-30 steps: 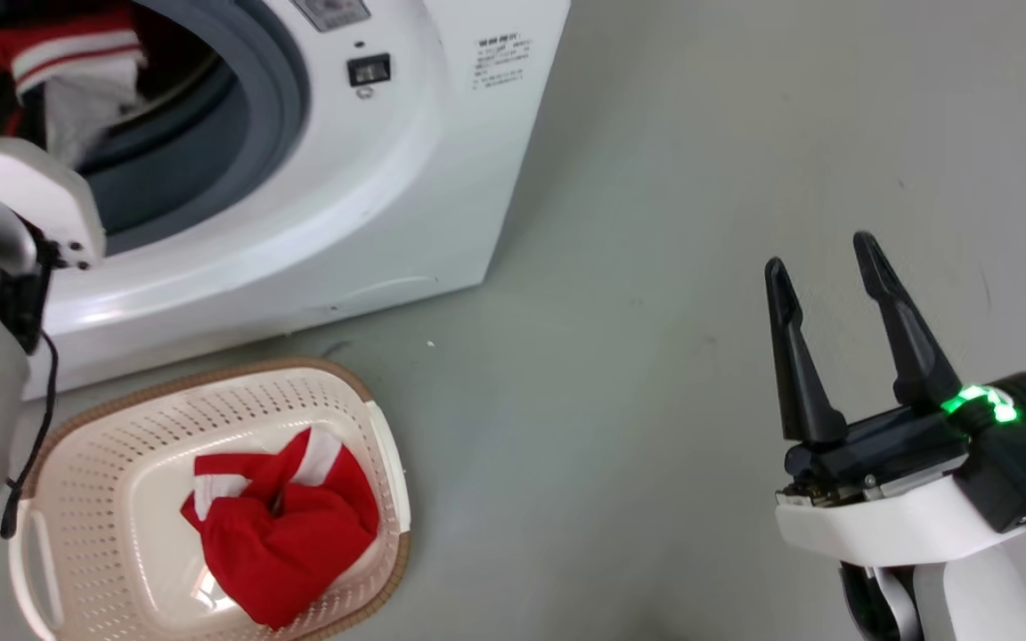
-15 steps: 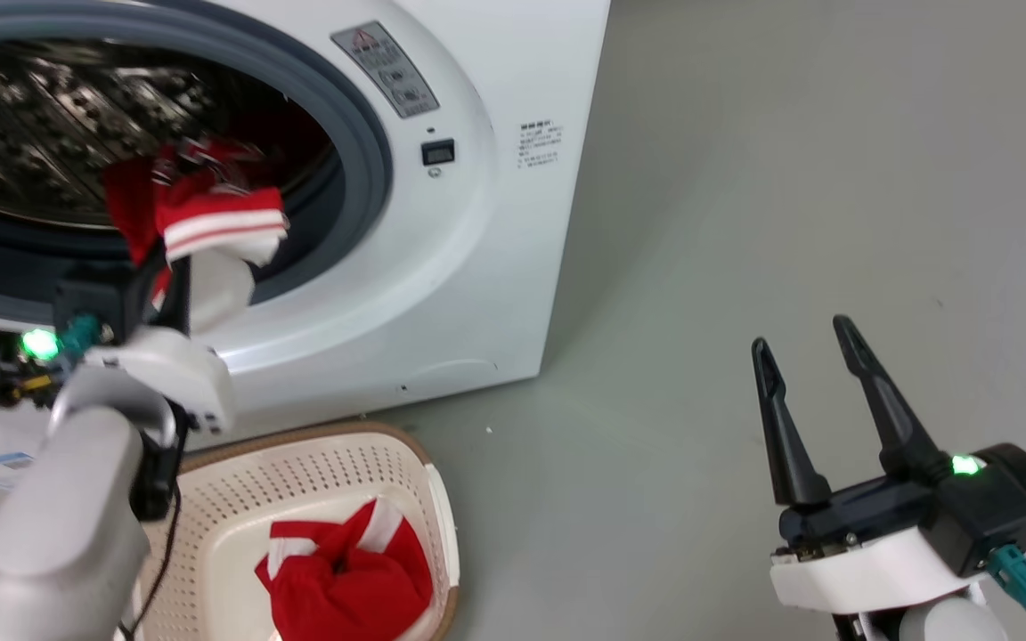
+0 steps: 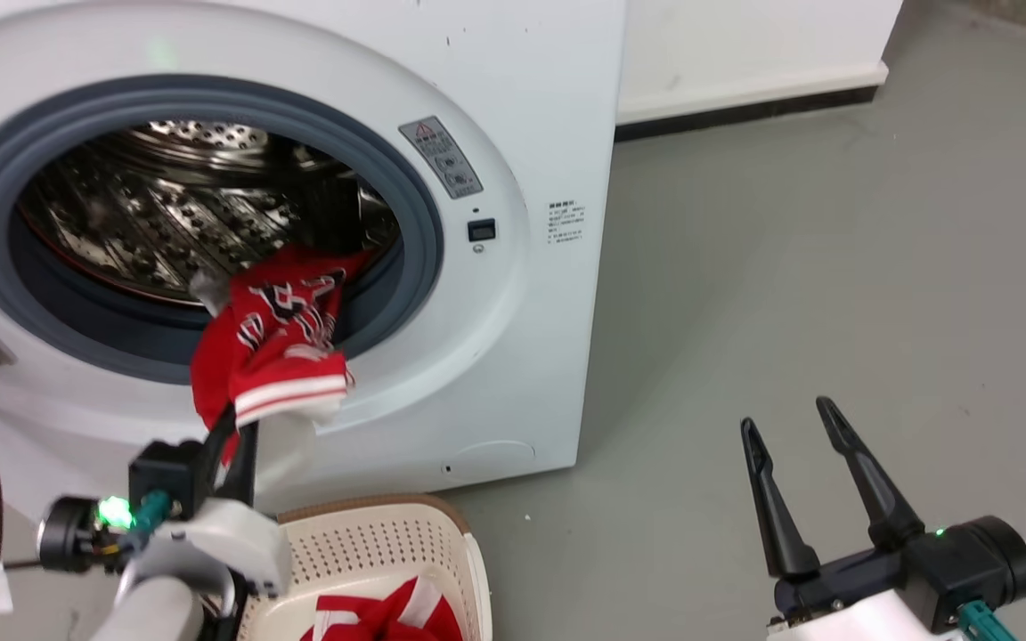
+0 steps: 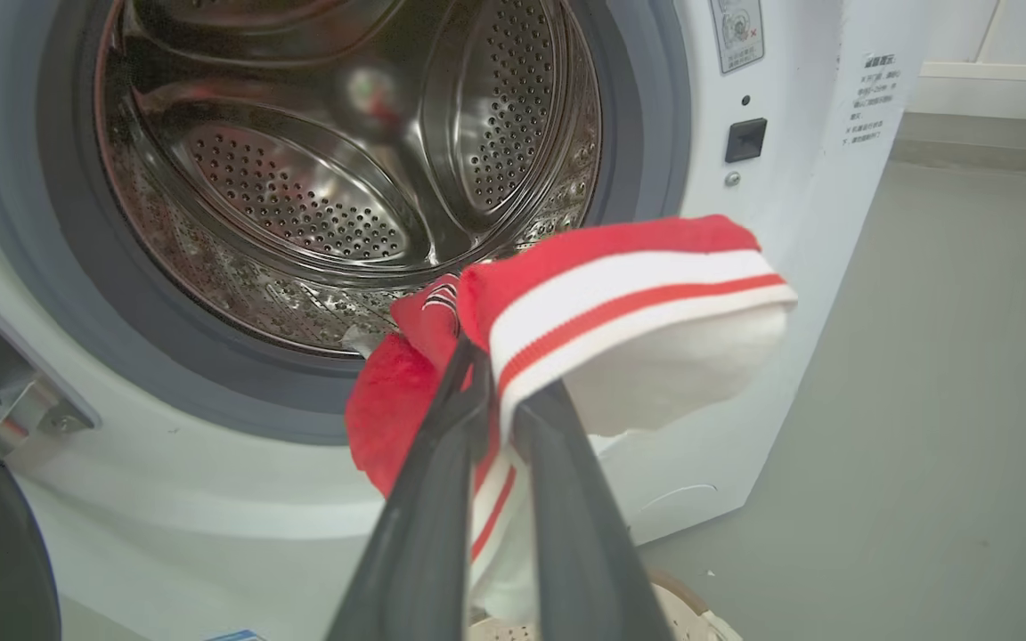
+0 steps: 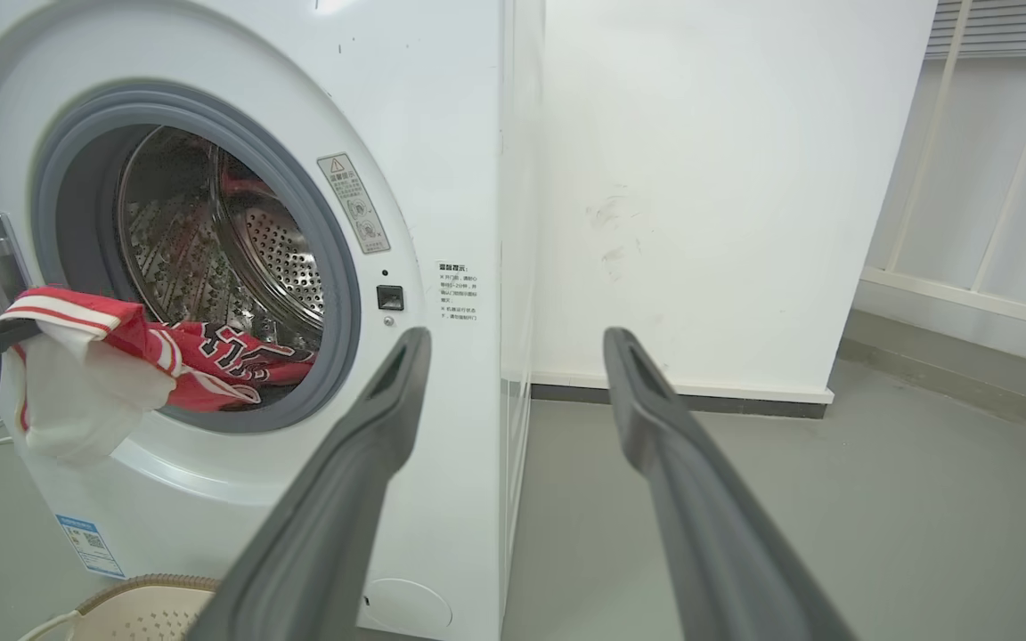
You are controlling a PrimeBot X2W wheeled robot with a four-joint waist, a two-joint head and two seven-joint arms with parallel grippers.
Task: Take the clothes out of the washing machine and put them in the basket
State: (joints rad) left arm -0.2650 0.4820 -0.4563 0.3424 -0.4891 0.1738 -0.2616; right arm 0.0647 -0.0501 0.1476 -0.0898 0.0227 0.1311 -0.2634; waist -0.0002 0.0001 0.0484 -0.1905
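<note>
Two garments from the head: jersey (image 3: pixel 274 334) in clenched left jaws, shorts (image 3: pixel 386 621) in basket (image 3: pixel 362 539); right jaws released

A red jersey (image 3: pixel 277 343) is hanging over the lower rim of the washing machine (image 3: pixel 522 356) opening, leaving the opening's upper part passable.

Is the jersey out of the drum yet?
Half out: the jersey trails from the drum over the gasket, striped hem in the left gripper.

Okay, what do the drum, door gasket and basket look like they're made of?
Drum: glossy perforated metal, likely stainless steel, given its reflections. Gasket: matte grey, probably rubber. Basket: cream perforated walls, seemingly moulded plastic; brown rim looks woven, material unclear.
</note>
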